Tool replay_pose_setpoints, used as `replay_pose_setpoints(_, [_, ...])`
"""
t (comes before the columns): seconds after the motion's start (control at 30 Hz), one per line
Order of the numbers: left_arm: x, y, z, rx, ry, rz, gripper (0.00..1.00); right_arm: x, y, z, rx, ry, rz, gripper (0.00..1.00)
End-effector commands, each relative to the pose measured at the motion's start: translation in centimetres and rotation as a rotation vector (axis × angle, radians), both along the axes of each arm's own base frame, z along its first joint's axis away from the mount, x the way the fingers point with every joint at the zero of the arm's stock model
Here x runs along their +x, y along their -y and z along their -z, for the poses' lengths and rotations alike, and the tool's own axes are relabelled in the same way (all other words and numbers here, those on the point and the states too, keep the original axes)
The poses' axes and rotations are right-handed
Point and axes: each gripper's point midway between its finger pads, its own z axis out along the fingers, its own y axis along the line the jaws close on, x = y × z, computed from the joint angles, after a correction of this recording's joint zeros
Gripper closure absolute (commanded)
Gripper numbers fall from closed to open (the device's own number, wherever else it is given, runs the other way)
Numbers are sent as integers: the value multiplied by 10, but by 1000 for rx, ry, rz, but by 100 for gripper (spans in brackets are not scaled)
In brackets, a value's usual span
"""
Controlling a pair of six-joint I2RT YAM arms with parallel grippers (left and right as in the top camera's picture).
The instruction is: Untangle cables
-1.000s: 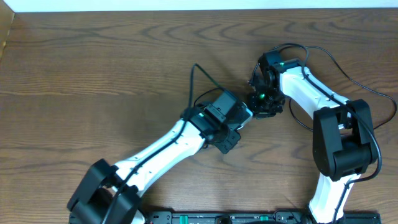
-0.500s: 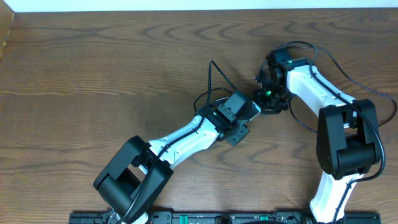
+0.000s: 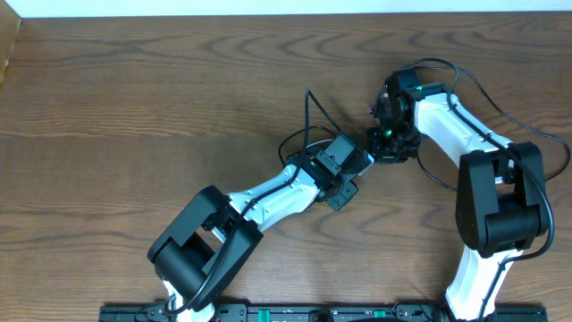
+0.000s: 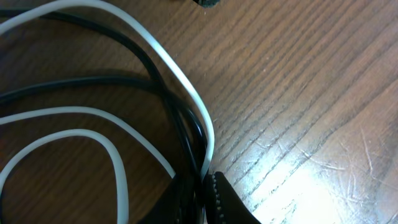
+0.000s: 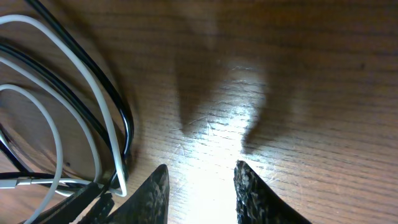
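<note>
- The left gripper [image 4: 198, 182] is closed on the cables [image 4: 205, 118]. The white cable [image 4: 180, 74] and the black cable [image 4: 191, 130] run side by side into the narrow pinch between its fingers, probably so that one stretch can be drawn out of the tangle.
- The rest of both cables lies in overlapping loops flat on the bench [image 4: 298, 93], where the two wrists meet.
- The right gripper [image 5: 200, 167] stands open over bare wood just beside the loops, with nothing between its fingers. We judge it is placed to take a second strand for the left to pull against.
</note>
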Motion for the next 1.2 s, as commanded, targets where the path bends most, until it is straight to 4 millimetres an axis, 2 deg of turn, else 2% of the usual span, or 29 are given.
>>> replay_pose_setpoints(0.0, [8,4,7,-6,9,-24,87,-10,-14,1,52,-33,-32,69])
replay_pose_setpoints(0.1, [6,3,16,7,-3,-23,86,-10,-14,1,52,-33,-31,69])
replay_pose_setpoints(0.13, [6,3,16,8,-4,-23,83,-10,-14,1,52,-33,-31,69])
replay_pose_setpoints(0.27, [7,4,15,3,1,-23,83,-10,-14,1,52,-33,-31,69])
replay_pose_setpoints(0.3, [7,5,15,2,2,-23,92,-10,-14,1,52,-33,-32,69])
replay_pose_setpoints(0.43, [9,7,7,-14,18,-24,93,-10,-14,1,52,-33,-32,70])
replay_pose_setpoints(0.5, [11,9,-3,-31,35,-23,92,-9,-16,0,64,-26,-51,76])
replay_pose_setpoints(0.57, [14,10,-18,-54,62,-25,93,-9,-26,-7,134,-11,-109,79])
replay_pose_setpoints(0.7, [22,10,-46,-86,126,-42,92,-6,-53,-29,338,22,-184,76])
replay_pose_setpoints(0.77, [30,4,-59,-99,156,-93,92,-4,-62,-39,412,37,-202,75])
replay_pose_setpoints(0.8, [40,-4,-74,-136,162,-170,93,-1,-68,-50,480,51,-210,74])
replay_pose_setpoints(0.9, [54,-18,-92,-202,147,-282,92,4,-76,-66,577,74,-214,72])
replay_pose_setpoints(1.07, [63,-33,-120,-437,-37,-331,93,14,-79,-86,669,101,-199,70])
replay_pose_setpoints(1.17, [72,-55,-135,-609,-211,-400,93,16,-86,-103,751,156,-253,69])
